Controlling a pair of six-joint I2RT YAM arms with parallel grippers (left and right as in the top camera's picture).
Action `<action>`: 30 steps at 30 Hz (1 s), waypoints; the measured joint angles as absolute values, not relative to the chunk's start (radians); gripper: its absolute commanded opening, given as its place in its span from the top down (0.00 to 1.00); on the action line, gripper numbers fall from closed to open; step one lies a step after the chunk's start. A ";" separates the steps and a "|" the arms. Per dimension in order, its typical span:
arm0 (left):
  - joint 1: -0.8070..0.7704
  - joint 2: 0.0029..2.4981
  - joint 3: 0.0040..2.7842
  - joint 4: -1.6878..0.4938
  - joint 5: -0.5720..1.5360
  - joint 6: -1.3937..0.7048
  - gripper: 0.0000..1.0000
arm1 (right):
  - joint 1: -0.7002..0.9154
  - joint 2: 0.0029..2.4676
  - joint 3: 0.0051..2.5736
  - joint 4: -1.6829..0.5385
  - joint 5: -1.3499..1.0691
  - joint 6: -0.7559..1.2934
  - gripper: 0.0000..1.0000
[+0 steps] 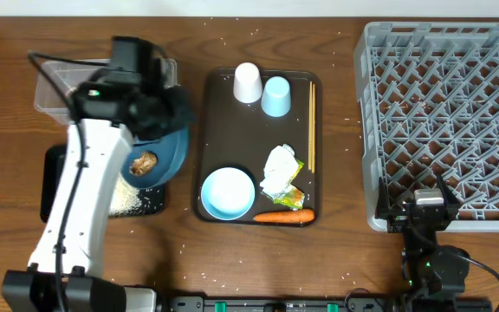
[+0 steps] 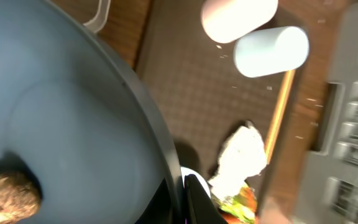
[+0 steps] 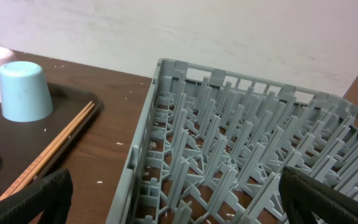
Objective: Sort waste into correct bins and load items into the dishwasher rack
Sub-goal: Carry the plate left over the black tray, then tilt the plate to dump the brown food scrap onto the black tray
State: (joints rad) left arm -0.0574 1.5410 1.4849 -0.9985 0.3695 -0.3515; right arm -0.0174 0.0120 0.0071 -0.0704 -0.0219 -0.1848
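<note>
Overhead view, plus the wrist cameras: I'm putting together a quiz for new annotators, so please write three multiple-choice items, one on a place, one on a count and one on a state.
1. Where does the orange carrot lie?
A) on the brown serving tray, beside the small light-blue bowl
B) inside that bowl
C) off the tray altogether

2. How many cups stand on the serving tray?
A) one
B) two
C) three

3. How is the right gripper?
A) shut on the carrot
B) shut on a cup
C) open, holding nothing

Answers:
1 A: the carrot rests along the tray's edge nearest the robot, next to the bowl.
2 B: the white cup and the pale-blue cup stand side by side.
3 C: the right wrist view shows its fingers wide apart, gripping nothing.
</note>
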 measured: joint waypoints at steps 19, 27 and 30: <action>0.530 1.541 1.402 -1.227 1.007 0.029 0.94 | -0.017 0.012 0.007 -0.071 -0.022 -0.185 0.01; 0.696 1.541 1.211 -1.224 1.341 0.201 0.94 | -0.017 0.012 0.007 -0.071 -0.022 -0.185 0.01; 0.757 1.541 1.137 -1.187 1.433 0.233 0.94 | -0.017 0.012 0.007 -0.070 -0.022 -0.185 0.01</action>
